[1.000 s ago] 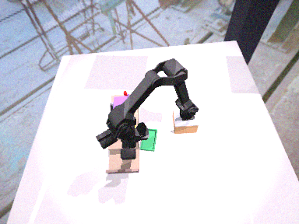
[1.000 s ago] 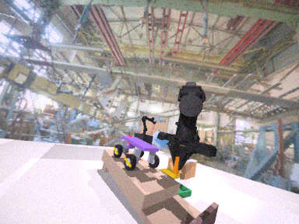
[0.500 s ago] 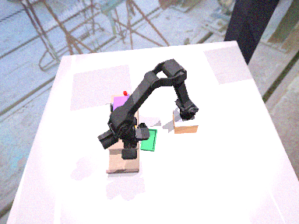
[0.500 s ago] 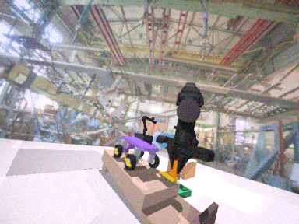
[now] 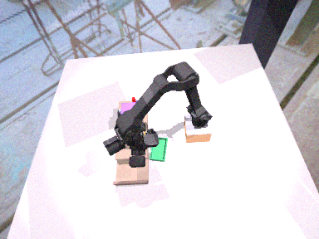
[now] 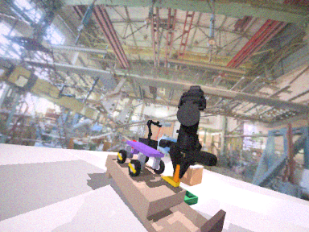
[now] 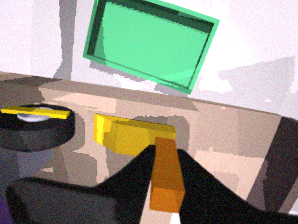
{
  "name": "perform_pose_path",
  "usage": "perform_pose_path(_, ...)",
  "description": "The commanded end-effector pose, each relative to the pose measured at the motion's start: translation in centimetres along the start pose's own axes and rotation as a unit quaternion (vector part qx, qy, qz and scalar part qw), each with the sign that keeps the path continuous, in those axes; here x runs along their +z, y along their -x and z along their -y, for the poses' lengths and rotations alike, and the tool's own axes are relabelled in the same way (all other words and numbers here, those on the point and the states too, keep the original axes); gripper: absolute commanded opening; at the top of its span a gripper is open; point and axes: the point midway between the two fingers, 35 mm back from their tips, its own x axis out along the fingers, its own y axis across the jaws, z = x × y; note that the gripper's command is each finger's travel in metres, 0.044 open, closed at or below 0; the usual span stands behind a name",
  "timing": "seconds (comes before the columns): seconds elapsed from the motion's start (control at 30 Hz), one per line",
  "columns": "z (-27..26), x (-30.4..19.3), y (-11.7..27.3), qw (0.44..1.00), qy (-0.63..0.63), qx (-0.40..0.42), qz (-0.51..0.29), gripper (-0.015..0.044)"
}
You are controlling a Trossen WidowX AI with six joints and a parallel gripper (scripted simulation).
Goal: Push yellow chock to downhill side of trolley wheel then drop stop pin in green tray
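Note:
The trolley (image 5: pixel 128 108) (image 6: pixel 145 148) has a purple deck and stands on the ramp (image 5: pixel 130 176) (image 6: pixel 133 192). The stop pin's red head (image 5: pixel 134 99) shows at the uphill end. My gripper (image 7: pixel 164 152) is shut on the orange handle of the yellow chock (image 6: pixel 170 181) (image 7: pixel 132 136). The chock is low at the ramp surface, downhill of a black wheel (image 7: pixel 37 127) (image 6: pixel 159 166). A small gap shows between wheel and chock in the wrist view. Whether the chock touches the ramp is unclear. The arm hides it in the top view.
The green tray (image 5: pixel 159 149) (image 6: pixel 191 197) (image 7: pixel 150 45) lies beside the ramp, on the side towards the arm's base. An orange block (image 5: pixel 198 137) (image 6: pixel 195 176) stands by the arm's base. A raised lip (image 6: pixel 213 221) closes the ramp's low end.

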Motion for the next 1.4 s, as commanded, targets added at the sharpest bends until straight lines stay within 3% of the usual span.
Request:
perform_pose_path(0.0,-0.5,0.1,0.0,1.0,0.002,0.002,0.0,0.0)
perform_pose_path(1.13,-2.0,-0.3,0.0,1.0,0.0,0.001,0.001,0.0)
perform_pose_path(1.37,-2.0,-0.3,0.0,1.0,0.0,0.001,0.001,0.0184)
